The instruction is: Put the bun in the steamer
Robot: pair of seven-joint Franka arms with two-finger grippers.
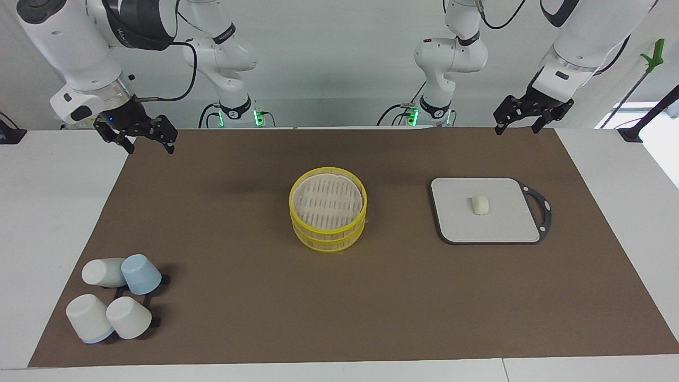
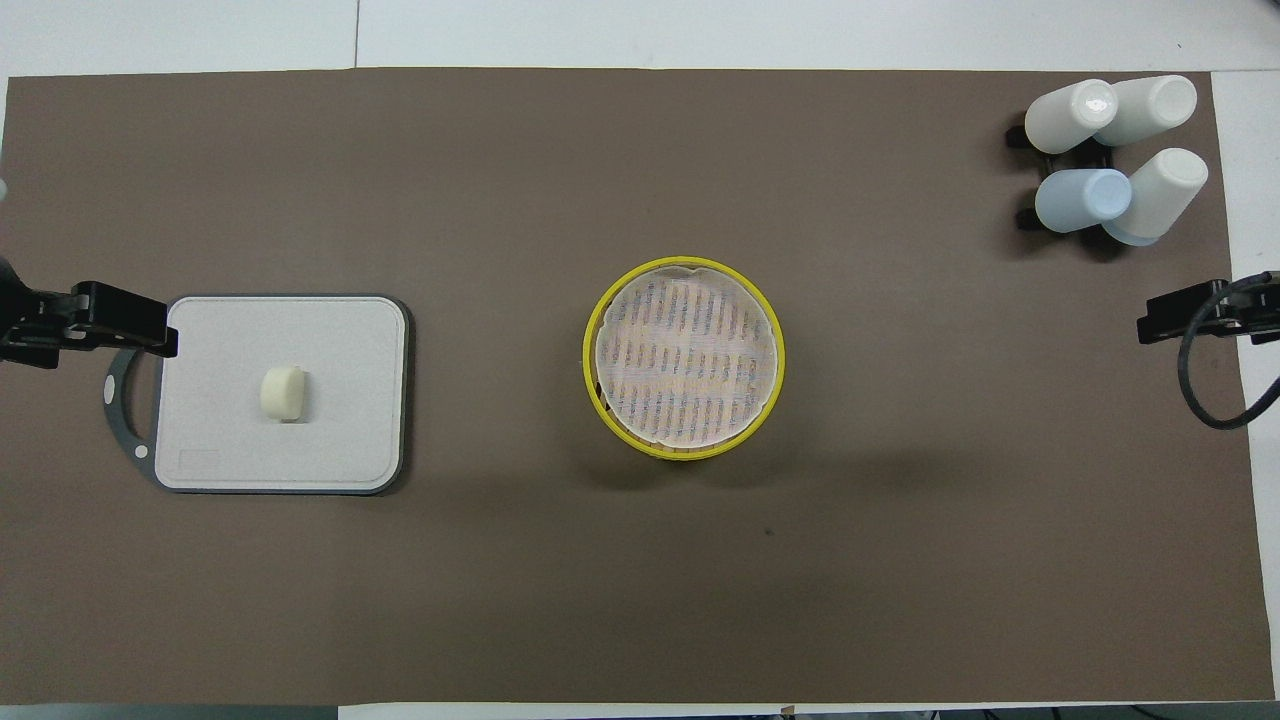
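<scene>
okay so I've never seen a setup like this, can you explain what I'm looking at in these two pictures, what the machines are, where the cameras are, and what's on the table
Two robot arms stand at a table. One picture faces them from across the table; the other looks down from above their end. The left gripper and the right gripper hang open near their own edge of the brown mat, holding nothing. In the middle stands a yellow-rimmed steamer, with nothing in it. A small cream bun lies on a grey board toward the left arm's end. Four upturned cups cluster at the right arm's end.
</scene>
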